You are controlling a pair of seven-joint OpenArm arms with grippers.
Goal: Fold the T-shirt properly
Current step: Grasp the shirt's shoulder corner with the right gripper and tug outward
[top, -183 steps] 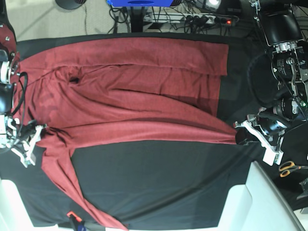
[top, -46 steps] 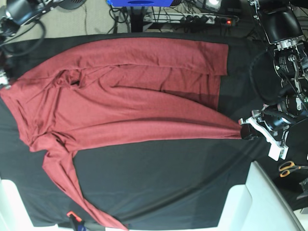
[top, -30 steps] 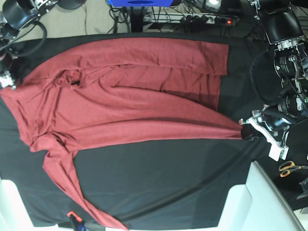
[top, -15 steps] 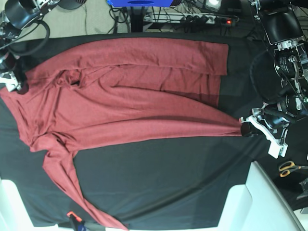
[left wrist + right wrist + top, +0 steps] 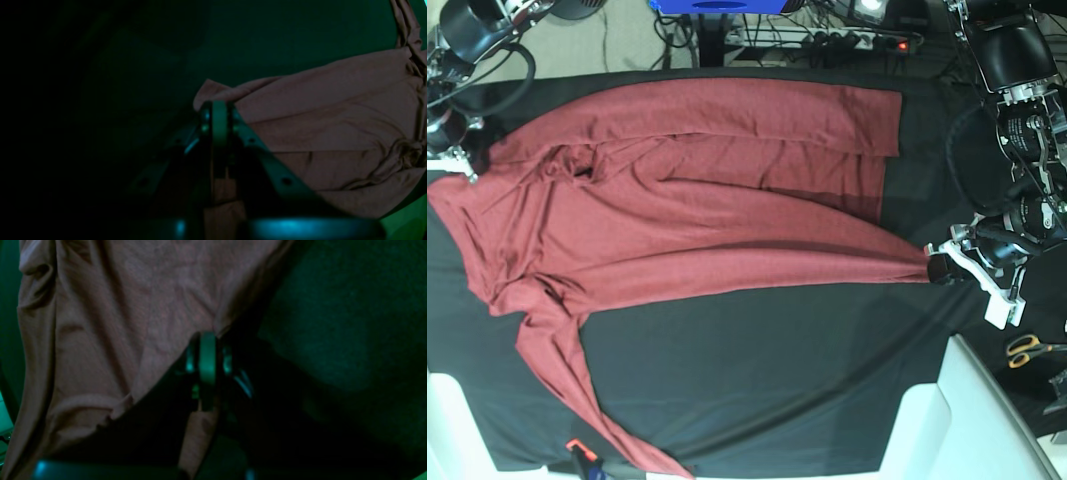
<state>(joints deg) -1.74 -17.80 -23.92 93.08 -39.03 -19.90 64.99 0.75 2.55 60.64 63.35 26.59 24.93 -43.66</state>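
— Since the shirt (image 5: 677, 190) lies spread across the black worktop (image 5: 757, 370), its long axis running between the arms, which corner matters?

— Both ends. The left tool (image 5: 939, 268) is clamped on the stretched hem corner at the base view's right; the right tool (image 5: 457, 160) has its jaws closed on the shoulder edge at the far end.

— And the loose sleeve (image 5: 577, 390)?

— It trails toward the near edge, nearer the right arm.
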